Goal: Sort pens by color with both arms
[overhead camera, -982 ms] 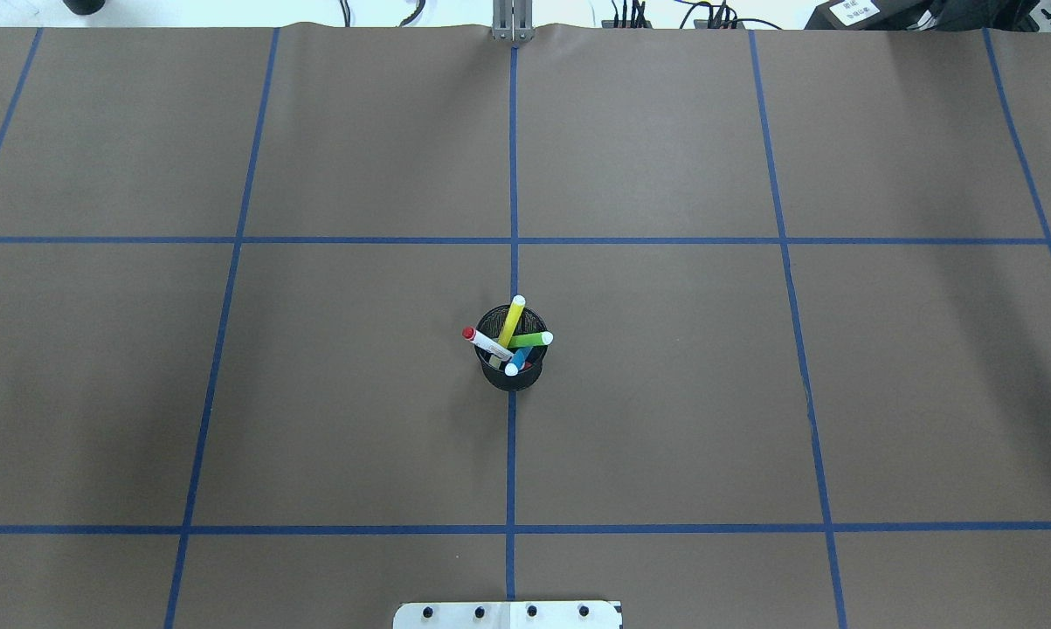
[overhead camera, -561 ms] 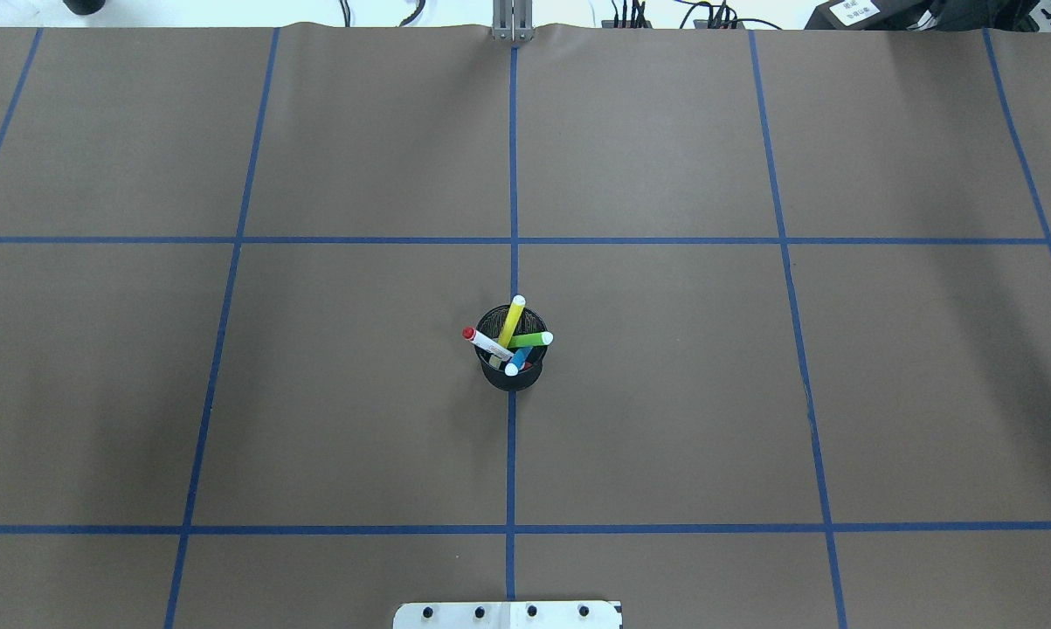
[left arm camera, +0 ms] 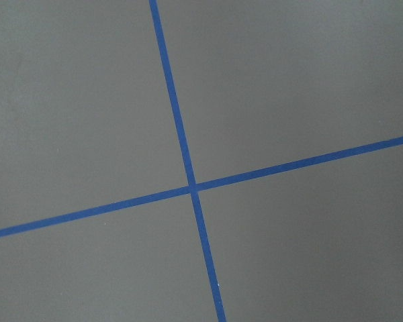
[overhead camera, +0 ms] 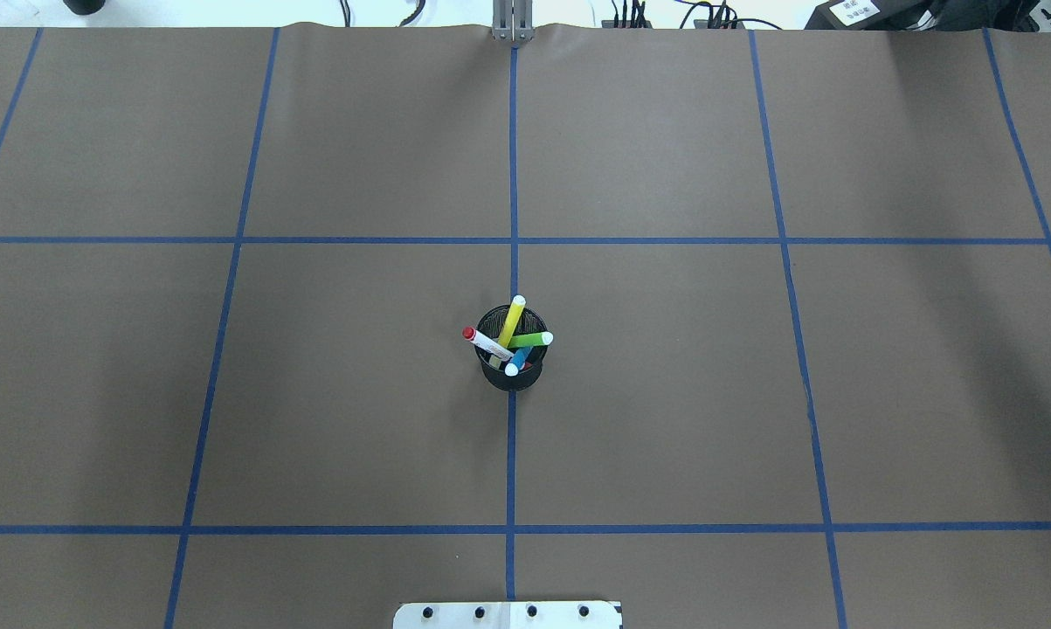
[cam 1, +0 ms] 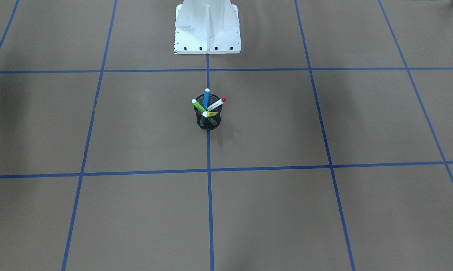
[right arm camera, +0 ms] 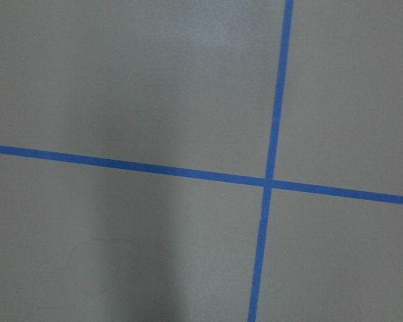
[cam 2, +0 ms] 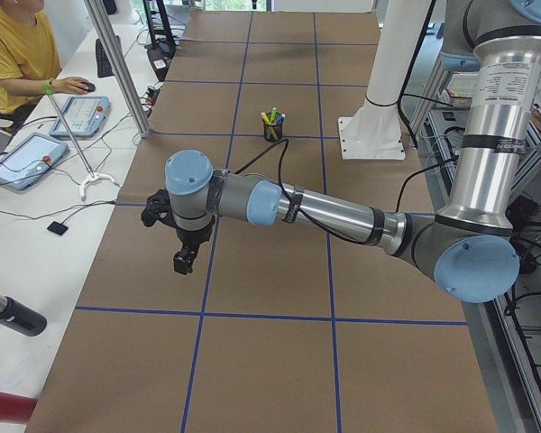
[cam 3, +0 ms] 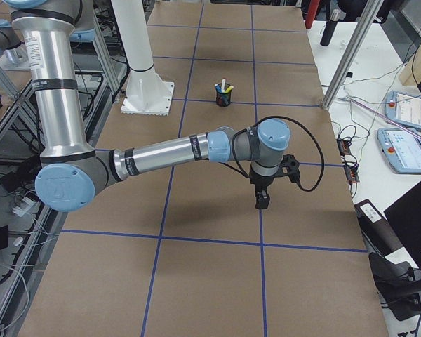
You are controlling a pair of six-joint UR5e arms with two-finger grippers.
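Note:
Four pens stand together in a black mesh cup (overhead camera: 512, 376) at the table's middle: yellow (overhead camera: 513, 320), green (overhead camera: 532, 339), blue (overhead camera: 519, 359) and a white one with a red cap (overhead camera: 487, 342). The cup also shows in the front view (cam 1: 208, 122). My left gripper (cam 2: 183, 262) shows only in the exterior left view, pointing down over the table's left end, far from the cup. My right gripper (cam 3: 262, 202) shows only in the exterior right view, pointing down over the right end. I cannot tell whether either is open or shut.
Blue tape lines divide the brown table into squares. The white robot base (cam 1: 207, 34) stands behind the cup. An operator (cam 2: 13, 54) sits beside the far left side with tablets (cam 2: 22, 158). Metal posts (cam 3: 347, 56) stand at the table's far edge.

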